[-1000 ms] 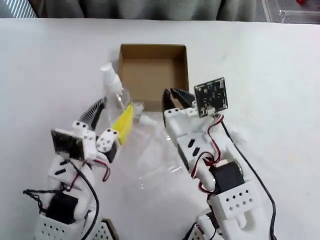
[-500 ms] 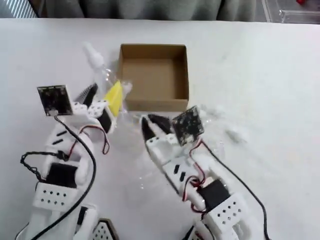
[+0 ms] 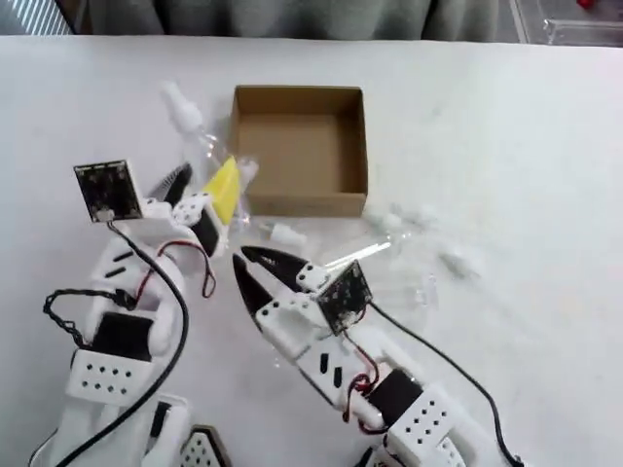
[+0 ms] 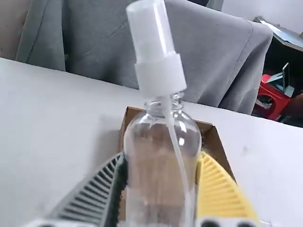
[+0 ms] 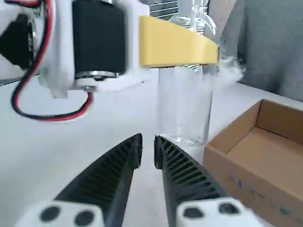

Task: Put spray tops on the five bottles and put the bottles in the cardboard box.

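- The bottle (image 4: 158, 137) is showing clear, glossy walls; whether they are plastic or glass cannot be told.
- The spray top (image 4: 154, 52) is looking like smooth white plastic with a faint sheen, and its dip tube is appearing thin and translucent.
- The left gripper (image 4: 161, 163) is presenting ribbed, matt plastic fingers (image 4: 220, 189), one yellow and one grey.
- The right gripper (image 5: 147, 142) is showing ribbed black plastic fingers (image 5: 184, 175) with a dull sheen.
- The cardboard box (image 3: 302, 204) is looking plain, brown and matt.
- The table (image 3: 506, 146) is appearing white, smooth and matt.
- The wires (image 3: 156, 282) are wearing shiny red and black insulation.
- The grey cloth (image 4: 85, 42) is hanging soft, matt and creased.
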